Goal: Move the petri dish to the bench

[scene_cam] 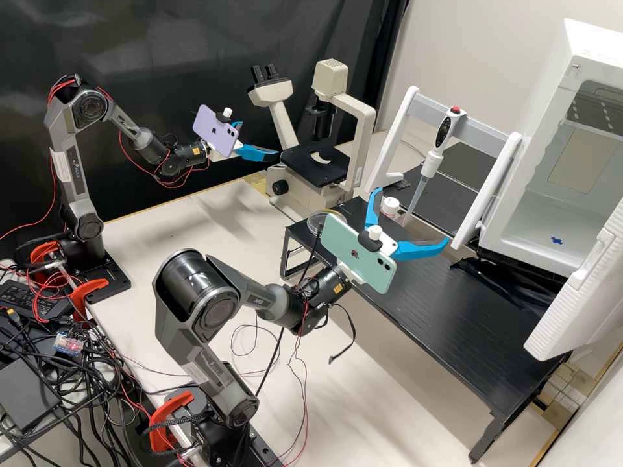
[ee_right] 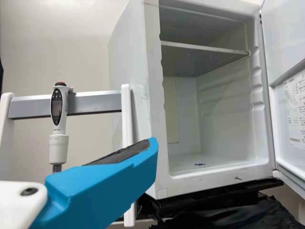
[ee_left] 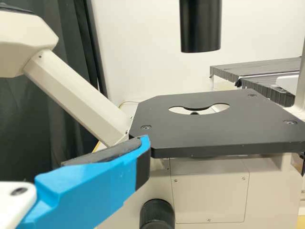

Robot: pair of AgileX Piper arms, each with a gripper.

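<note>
In the high view the clear, round petri dish (scene_cam: 317, 224) lies on the near left corner of the raised black bench (scene_cam: 448, 311), partly hidden behind the right arm's phone. My right gripper (scene_cam: 411, 216) hangs over that bench, fingers spread wide and holding nothing, to the right of the dish. Farther back, my left gripper (scene_cam: 259, 139) is open and empty in front of the microscope, left of the dish. The left wrist view has one finger of the left gripper (ee_left: 97, 183) before the microscope stage; the right wrist view has one finger of the right gripper (ee_right: 102, 183).
The microscope (scene_cam: 315, 165) stands behind the dish. A white-capped bottle (scene_cam: 390, 206) and a pipette (scene_cam: 429, 165) on a white-sided rack are beyond the right gripper. A white cabinet (scene_cam: 577, 162) with its door open stands at the right. Loose cables cross the pale table (scene_cam: 188, 220).
</note>
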